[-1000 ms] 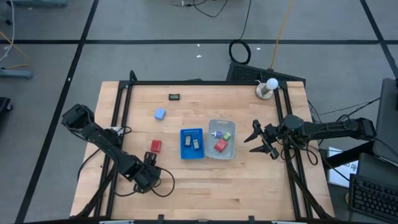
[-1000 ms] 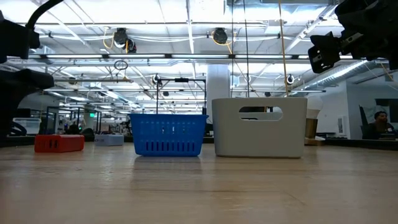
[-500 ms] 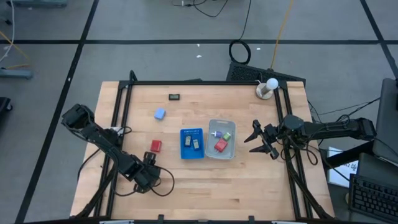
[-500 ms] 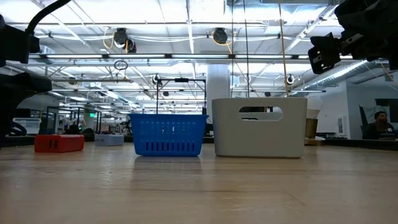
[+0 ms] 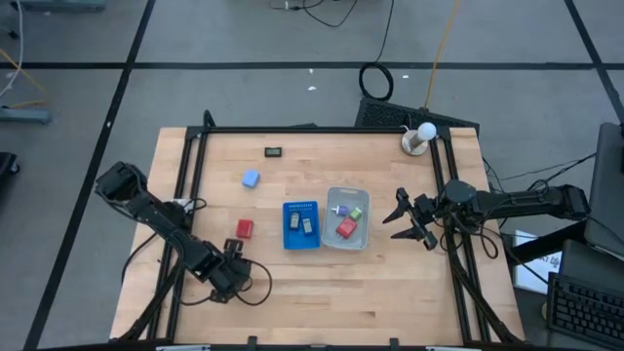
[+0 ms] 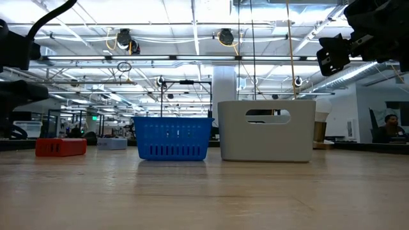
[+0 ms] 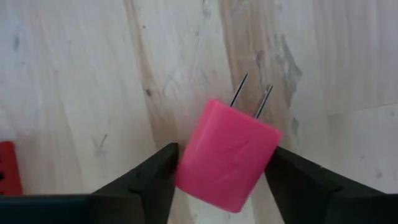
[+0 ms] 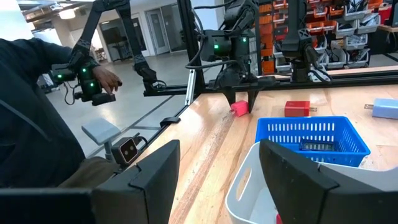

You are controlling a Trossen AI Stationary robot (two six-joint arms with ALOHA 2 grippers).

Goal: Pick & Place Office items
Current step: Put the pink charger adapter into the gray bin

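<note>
Pink plug block is clamped between the left gripper's fingers near the bench's front-left corner. Right gripper is held open by the right edge. Other items are scattered mid-bench and in both trays.

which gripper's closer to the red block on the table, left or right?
Left. The left gripper, shut on a pink plug, sits just toward the table's near edge from the red block. The right gripper hangs open beyond both trays, toward the right side.
</note>
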